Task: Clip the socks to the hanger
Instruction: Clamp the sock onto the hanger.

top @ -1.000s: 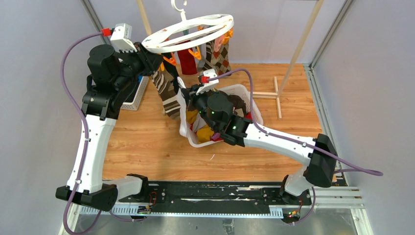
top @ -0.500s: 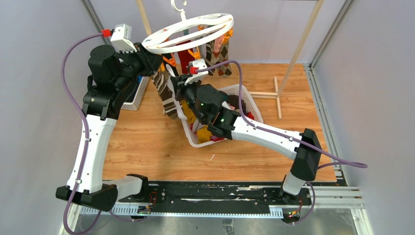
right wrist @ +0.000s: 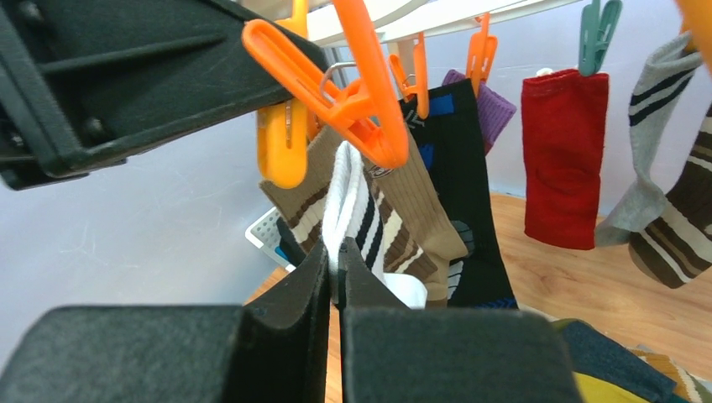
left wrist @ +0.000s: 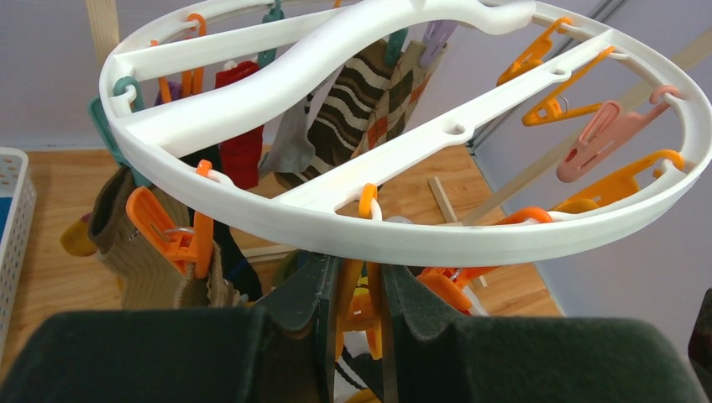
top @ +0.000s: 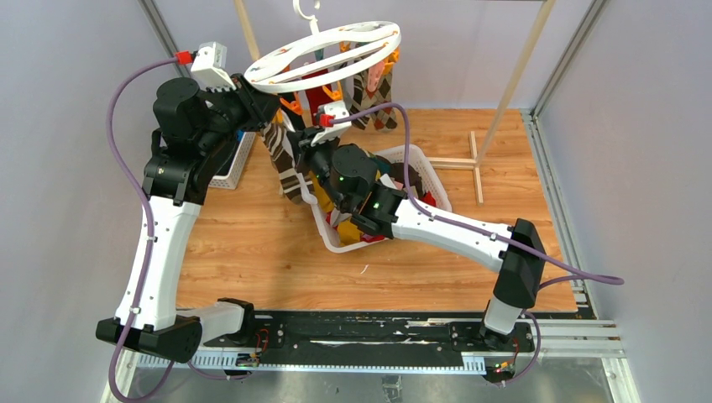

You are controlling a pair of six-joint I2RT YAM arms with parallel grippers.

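While both arms reach toward the far side of the wooden table [top: 252, 243], I log the scene from the overhead and wrist views. Hanger [top: 323, 52]: white ring with spokes, hung by its hook above the table's far edge, tilted a little, with clips dangling round the rim. White lattice basket [top: 430, 172]: on the table just below and right of the ring, with loose socks [top: 353, 228] heaped inside, mustard on top. The right arm crosses over the basket. Left gripper [left wrist: 351, 269]: raised under the near rim of the ring, fingers pinched on an orange clip [left wrist: 348, 294] that hangs from the rim. Right gripper [right wrist: 336, 252]: clenched on a white sock [right wrist: 357, 197] with black stripes, which stands upright out of the fingertips. Already on the ring: a brown-and-cream striped sock [right wrist: 411, 210] directly behind the white one, a black sock [right wrist: 462, 185], a red sock [right wrist: 564, 159] further right and an argyle sock [top: 382, 88] at the far side. A second orange clip [right wrist: 353, 92] hangs just above the white sock's top edge. I cannot tell whether they touch.
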